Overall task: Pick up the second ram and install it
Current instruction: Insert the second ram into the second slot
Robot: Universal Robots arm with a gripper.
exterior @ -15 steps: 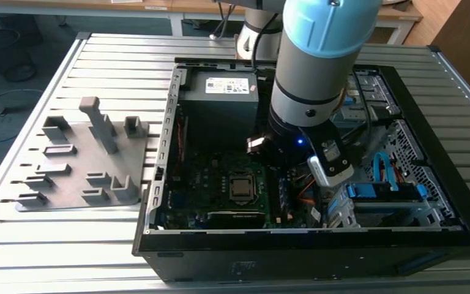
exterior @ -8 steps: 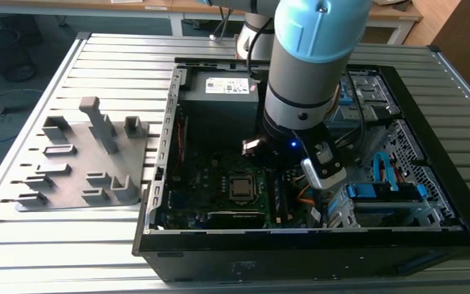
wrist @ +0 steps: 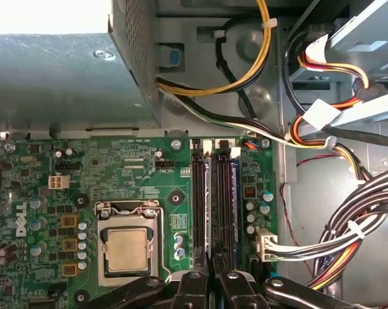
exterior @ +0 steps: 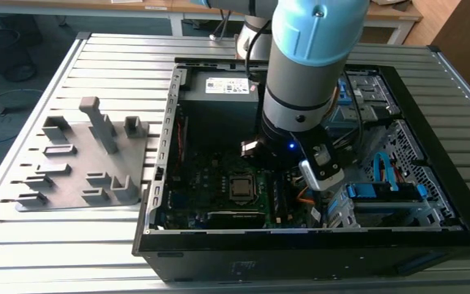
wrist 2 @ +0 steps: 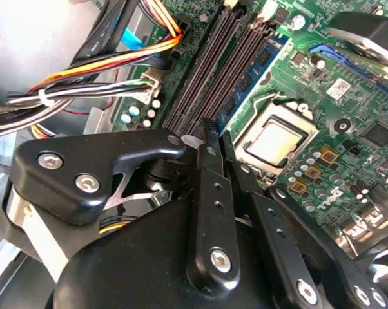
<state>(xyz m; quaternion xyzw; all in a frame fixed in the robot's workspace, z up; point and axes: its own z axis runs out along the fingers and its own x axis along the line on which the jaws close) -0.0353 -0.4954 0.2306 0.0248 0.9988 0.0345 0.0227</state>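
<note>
Inside the open computer case (exterior: 431,184) on the slatted bench (exterior: 120,61), I have the arm lowered so the hand (wrist: 210,273) sits over the memory slots (wrist: 216,193) beside the processor socket (wrist: 126,248). In both wrist views the fingers (wrist 2: 207,167) come together into a narrow wedge with almost no gap, and their tips sit right at the near end of the slot bank. I read the hand as closed, but I cannot make out a board between the tips, so whether it grips anything is not something I can settle.

The second ram (wrist: 234,193) looks to me like the dark stick with a blue edge lying in one of the slots; in the second wrist view the same strip (wrist 2: 255,67) shows black chips along it. Its long axis runs parallel to the slots, straight away from the fingertips, and the finger blades line up along that same direction. I judge it seated or nearly so, though I cannot see the end latches well enough to be sure.

Out on the bench, the grey holder tray (exterior: 80,165) stands well apart on the exterior view's left, with no stick visible in its upright blocks.
</note>
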